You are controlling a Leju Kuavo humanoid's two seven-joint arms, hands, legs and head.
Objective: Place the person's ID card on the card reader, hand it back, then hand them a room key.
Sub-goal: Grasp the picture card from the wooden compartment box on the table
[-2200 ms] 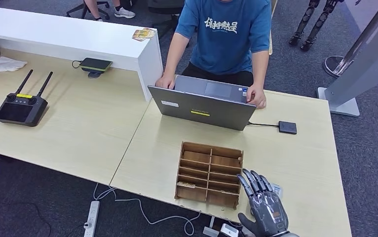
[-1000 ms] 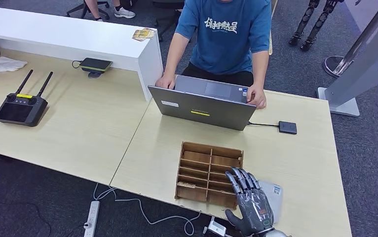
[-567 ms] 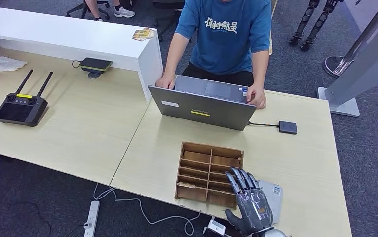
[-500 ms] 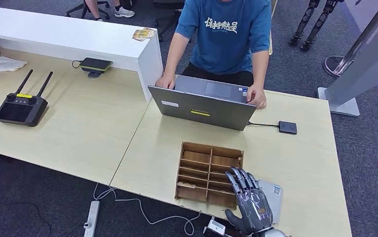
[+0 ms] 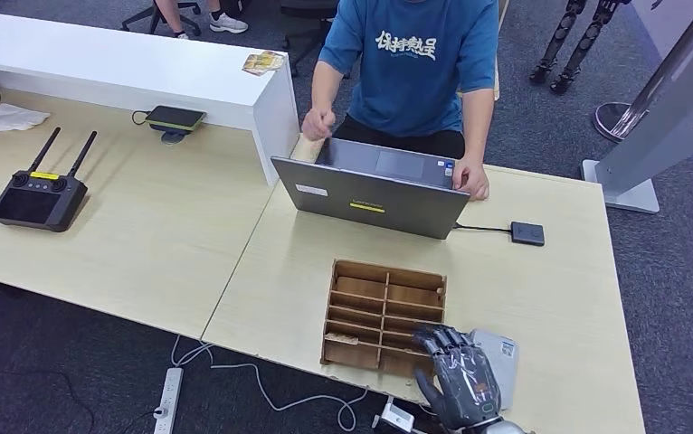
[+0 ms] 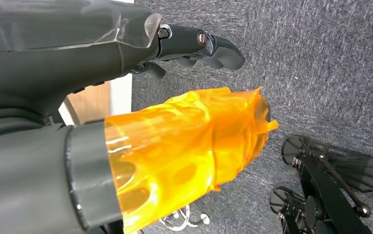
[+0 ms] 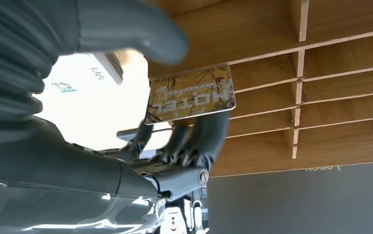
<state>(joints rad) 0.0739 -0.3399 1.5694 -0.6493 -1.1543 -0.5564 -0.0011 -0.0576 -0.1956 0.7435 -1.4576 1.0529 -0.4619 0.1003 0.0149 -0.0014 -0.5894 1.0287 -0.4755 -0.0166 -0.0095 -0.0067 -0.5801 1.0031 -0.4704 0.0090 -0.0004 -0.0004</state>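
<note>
Head view, lower right of the frame: the robot's right hand (image 5: 459, 380) sits at the near right corner of the wooden slotted rack (image 5: 384, 316), its fingers (image 5: 438, 339) curled down over the front slots. That makes sense, because the rack is where the room keys are kept upright in narrow slots, so a card can only be lifted by its edge.

The right wrist view shows what the curl is for: a card printed with HOTEL, the room key (image 7: 190, 100), stands in its slot between the open dark fingers (image 7: 209, 134) and the thick grey thumb, with the rack's wooden dividers just behind it. Its far edge is not free of the slot yet.

Just beside the hand, at the lower right of the head view, a pale flat card reader lies on the worktop (image 5: 542, 289); its print is too small to read.

A small black box sits right of centre, cabled to the laptop (image 5: 370, 194), within easy reach of the person (image 5: 415, 63) behind it, who has one fist raised and the other on the laptop's corner.

The left hand (image 6: 126, 97) hangs over grey carpet in its wrist view, fingers (image 6: 209, 46) loosely bent, holding nothing, thumb wrapped in orange film.

My guess is the key handover is the step in hand.
</note>
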